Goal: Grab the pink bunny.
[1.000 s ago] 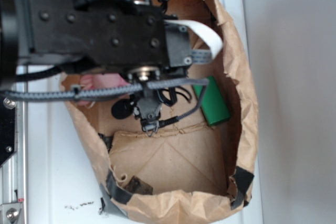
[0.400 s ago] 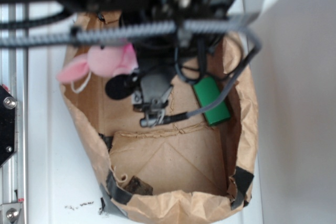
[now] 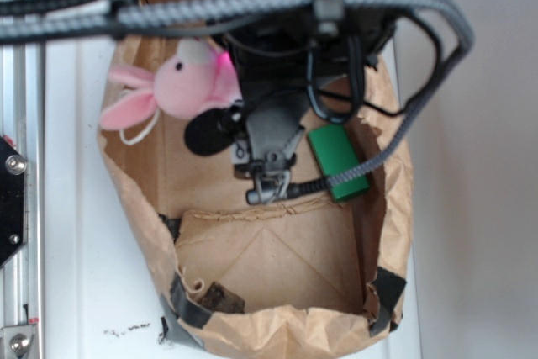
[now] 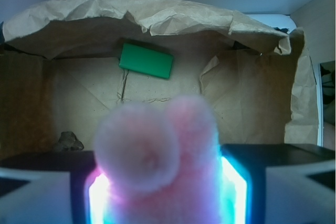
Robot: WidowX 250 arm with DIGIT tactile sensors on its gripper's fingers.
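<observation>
Gripper (image 4: 167,192) was clamped on the pink bunny (image 3: 181,88); wrist view showed the plush squeezed between the two lit pads (image 4: 233,187), its blurry pink body filling the lower centre of that frame from about 6 o'clock upward. In the exterior view the bunny hung at roughly 10 o'clock of the frame, just left of the black arm hardware, over the upper left rim of the brown paper bag (image 3: 382,208). Its pale face pointed up, both pink ears stuck out toward 9 o'clock past the bag's edge, and a thin white string loop (image 3: 139,134) dangled below the ears. Bunny looked lifted off the bag floor, though exact height could not be told. The green block (image 3: 338,162) lay on the bag floor at about 3 o'clock from centre, well apart from the bunny; in the wrist view it sat at 11 o'clock against the far wall of the bag. Grey braided cables (image 3: 210,13) crossed the top of the exterior frame, one looping down past the green block. A small dark scrap (image 3: 220,296) lay on the bag floor near 7 o'clock. Bag sat on a white table (image 3: 76,292), with a metal rail (image 3: 18,241) along the 9 o'clock edge.
</observation>
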